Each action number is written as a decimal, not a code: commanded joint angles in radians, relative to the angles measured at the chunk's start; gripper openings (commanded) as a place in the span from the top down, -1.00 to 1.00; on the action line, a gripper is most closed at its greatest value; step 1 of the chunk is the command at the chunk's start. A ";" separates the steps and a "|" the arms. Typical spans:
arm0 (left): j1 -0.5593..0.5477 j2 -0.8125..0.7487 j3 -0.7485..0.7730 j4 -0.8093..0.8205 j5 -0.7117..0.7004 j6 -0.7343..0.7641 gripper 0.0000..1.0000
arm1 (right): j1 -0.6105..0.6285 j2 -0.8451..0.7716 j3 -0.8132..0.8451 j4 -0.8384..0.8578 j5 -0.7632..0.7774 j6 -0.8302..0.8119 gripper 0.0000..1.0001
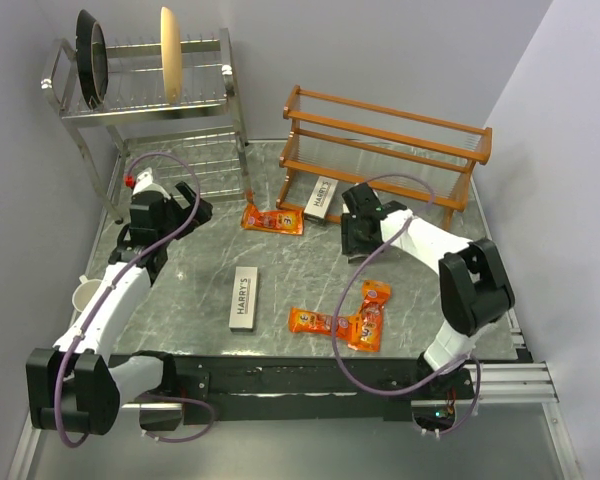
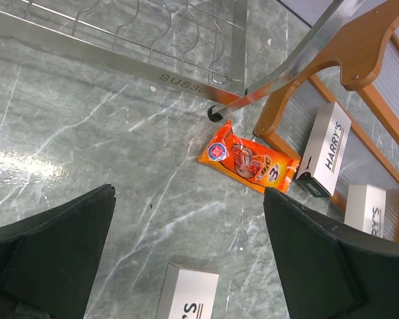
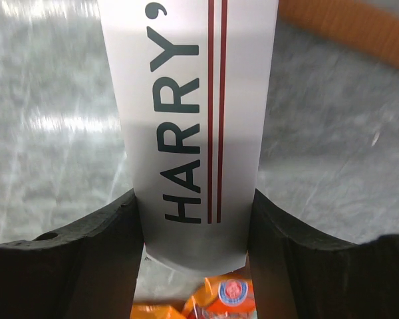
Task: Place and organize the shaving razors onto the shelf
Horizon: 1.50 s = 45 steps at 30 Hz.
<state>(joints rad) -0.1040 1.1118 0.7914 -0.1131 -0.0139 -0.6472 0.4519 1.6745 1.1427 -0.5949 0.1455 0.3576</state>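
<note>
Nearest the arm bases, we are seeing one orange pack [image 1: 316, 321] lying flat and touching a second orange pack [image 1: 371, 314], which is angled across its right end. Just to their left, a Harry's box [image 1: 246, 297] is lying flat on the bench [image 1: 290, 265].

Further back, the left claw [image 1: 185, 207] is hovering over the marble with its fingers spread wide and nothing between them. Beyond it, a third orange pack [image 1: 272, 219] is lying near the foot of the steel dish rack [image 1: 150, 120].

On the right, the right claw [image 3: 196, 199] is clamping a second Harry's box [image 3: 186, 100] by its long sides, with the box pointing toward the shelf [image 1: 390, 137]. We cannot tell whether that box is resting on anything. Beside it, a third Harry's box [image 1: 321, 197] is lying across the shelf's lowest front rail, its near end sticking out toward the bench.
</note>
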 commanded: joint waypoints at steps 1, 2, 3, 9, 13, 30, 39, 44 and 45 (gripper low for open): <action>0.007 0.002 0.029 0.053 0.017 0.004 -0.99 | -0.031 0.066 0.113 0.050 0.112 0.038 0.09; 0.007 0.005 0.028 0.053 0.015 0.000 -0.99 | -0.044 0.080 0.136 0.050 0.114 0.044 0.09; 0.007 0.008 0.028 0.052 0.022 0.000 -0.99 | -0.056 0.093 0.146 0.052 0.108 0.047 0.09; 0.007 0.040 0.048 0.046 0.029 0.003 -0.99 | -0.091 0.166 0.210 0.053 0.112 0.061 0.09; 0.004 0.063 0.068 0.050 0.043 0.020 -0.99 | -0.091 0.206 0.249 0.079 0.121 0.061 0.07; -0.020 0.083 0.057 0.066 0.098 0.020 -0.99 | -0.078 0.277 0.344 0.118 0.201 0.014 -0.68; -0.039 0.069 0.051 0.073 0.098 0.017 -0.99 | -0.041 0.114 0.279 0.086 0.169 -0.049 -0.85; -0.114 0.063 0.042 -0.028 0.017 0.095 -0.99 | -0.025 0.015 0.167 0.049 0.126 -0.028 -0.74; -0.140 0.065 0.045 -0.109 -0.027 0.107 -0.99 | -0.019 -0.011 0.134 0.047 0.115 -0.025 -0.73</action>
<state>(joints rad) -0.1719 1.2015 0.8291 -0.0944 0.0463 -0.6132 0.4114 1.8229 1.3300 -0.5579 0.2489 0.3382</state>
